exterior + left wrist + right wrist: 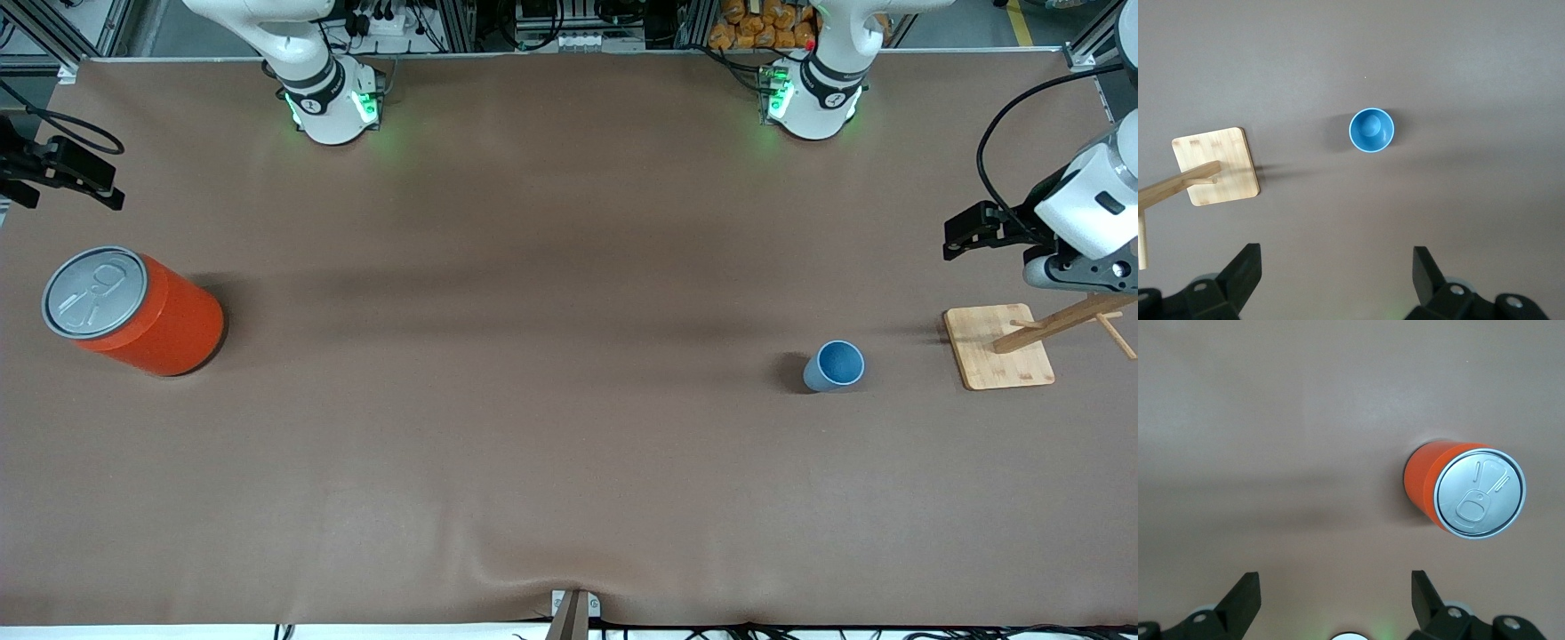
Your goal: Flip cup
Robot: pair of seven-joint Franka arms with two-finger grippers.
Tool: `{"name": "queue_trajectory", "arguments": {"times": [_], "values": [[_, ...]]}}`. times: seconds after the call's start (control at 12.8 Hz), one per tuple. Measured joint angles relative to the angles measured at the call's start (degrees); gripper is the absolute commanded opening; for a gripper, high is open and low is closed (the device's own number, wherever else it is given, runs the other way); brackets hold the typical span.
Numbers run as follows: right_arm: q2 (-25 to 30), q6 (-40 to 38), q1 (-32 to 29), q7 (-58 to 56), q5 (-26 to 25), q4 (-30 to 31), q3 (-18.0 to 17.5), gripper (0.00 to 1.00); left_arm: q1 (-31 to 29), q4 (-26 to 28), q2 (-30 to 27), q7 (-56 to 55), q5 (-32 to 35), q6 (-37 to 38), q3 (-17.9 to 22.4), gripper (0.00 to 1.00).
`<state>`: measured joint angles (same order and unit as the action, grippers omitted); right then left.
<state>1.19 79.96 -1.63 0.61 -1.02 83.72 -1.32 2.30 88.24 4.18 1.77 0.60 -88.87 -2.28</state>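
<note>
The cup, small and light blue with a darker blue inside, stands upright with its mouth up on the brown table, toward the left arm's end. The left wrist view looks straight down into the cup. My left gripper hangs open and empty high over the table, well apart from the cup, near the wooden stand. My right gripper is also open and empty. It hangs high over the right arm's end of the table, apart from the orange can.
A large orange can with a grey pull-tab lid stands upright at the right arm's end. A wooden peg stand on a square base sits beside the cup at the left arm's end; its base also shows in the left wrist view.
</note>
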Motion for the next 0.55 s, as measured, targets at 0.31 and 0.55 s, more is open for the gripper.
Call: {"name": "queue_trajectory", "arguments": {"times": [0.31,0.55], "values": [[0.0,0.0,0.3,0.0,0.0,0.0,0.0,1.0,0.0,0.0,0.0,0.0,0.0,0.0,0.0,1.0],[0.0,0.0,0.3,0.0,0.0,0.0,0.0,1.0,0.0,0.0,0.0,-0.1,0.0,0.0,0.0,1.0]]}}
